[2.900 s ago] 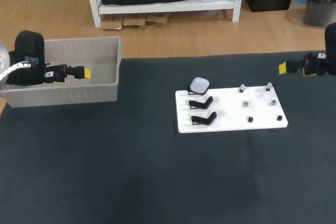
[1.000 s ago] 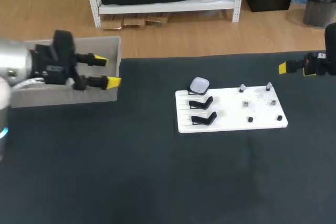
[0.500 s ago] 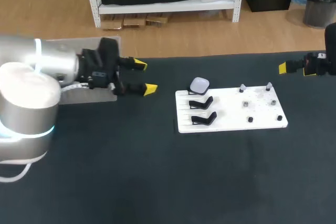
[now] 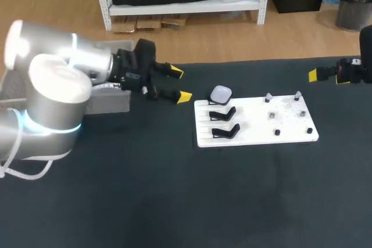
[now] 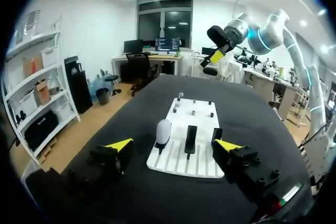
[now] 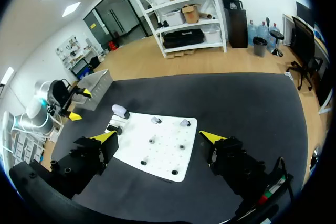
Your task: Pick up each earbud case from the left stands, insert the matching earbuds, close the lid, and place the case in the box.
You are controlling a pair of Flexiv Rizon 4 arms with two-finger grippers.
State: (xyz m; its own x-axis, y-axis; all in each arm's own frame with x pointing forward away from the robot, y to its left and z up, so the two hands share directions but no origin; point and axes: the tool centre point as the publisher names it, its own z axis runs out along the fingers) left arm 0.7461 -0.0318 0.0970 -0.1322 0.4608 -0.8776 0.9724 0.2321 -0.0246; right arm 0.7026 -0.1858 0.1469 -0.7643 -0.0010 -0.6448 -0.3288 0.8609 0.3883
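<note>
We're on the earbud case [image 4: 221, 93]: a pale, lavender-grey pebble with rounded corners and its lid shut. It sits propped upright on the rearmost stand at the left end of the white board [image 4: 256, 137]. Two black stands [image 4: 224, 113] sit just beside it. Any print on the shell is too small for us to read.

Our left end effector [image 4: 179, 85] hangs above the dark surface [image 4: 174, 190], fingers spread wide. It sits between the grey box [image 4: 110, 103] and the board, and the case stands ahead of it, apart from both tips.

Our right end effector [image 6: 160, 136] is spread wide too. It sits at the surface's far right edge, well apart from the board.
</note>
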